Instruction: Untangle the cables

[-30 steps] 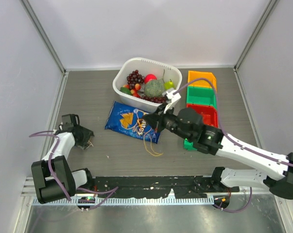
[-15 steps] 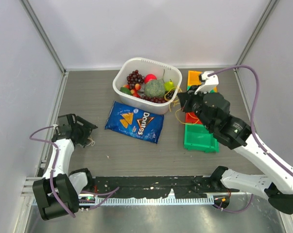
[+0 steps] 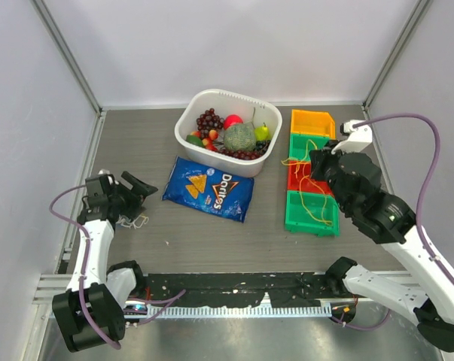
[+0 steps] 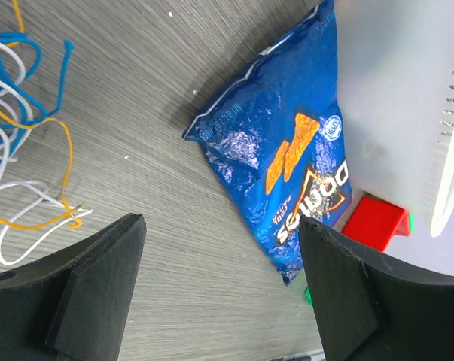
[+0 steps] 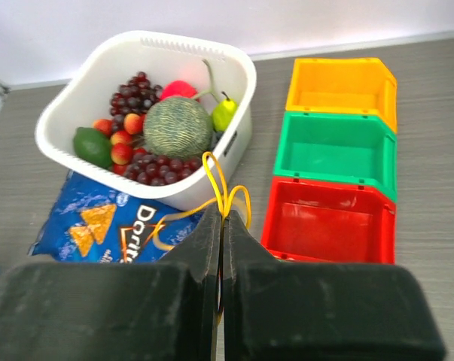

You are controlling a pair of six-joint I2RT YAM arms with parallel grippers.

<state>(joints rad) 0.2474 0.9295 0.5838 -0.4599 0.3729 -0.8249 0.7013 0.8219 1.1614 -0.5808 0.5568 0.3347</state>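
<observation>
Cables sit in two places. One yellow cable (image 5: 220,188) is pinched by the right gripper (image 5: 221,241), whose fingers are pressed together on it. In the wrist view a small loop stands up above the fingertips, and another strand curves off to the left in front of the tub (image 5: 238,71). From above, this yellow cable (image 3: 311,197) shows as loose loops over the row of bins (image 3: 312,114), spread across the green, the red and the nearest green one. Whether it touches them I cannot tell. The right gripper (image 3: 322,160) is above the right side of that row. The other strands, blue, white and orange-yellow, form a small tangle (image 4: 19,113) on the table (image 3: 211,241) at the left. In the top view the tangle (image 3: 136,220) lies just on the near side of the left gripper (image 3: 127,192). That gripper's fingers (image 4: 83,286) stand wide apart with nothing between them but bare tabletop. In its wrist view the tangle is off to the left, outside the gap, with a white loop reaching close to the left finger. A blue chips bag (image 3: 209,189) lies flat between the tangle and the bins, just in front of the white tub, which holds fruit (image 3: 239,136): grapes, a melon, a pear and an avocado.
</observation>
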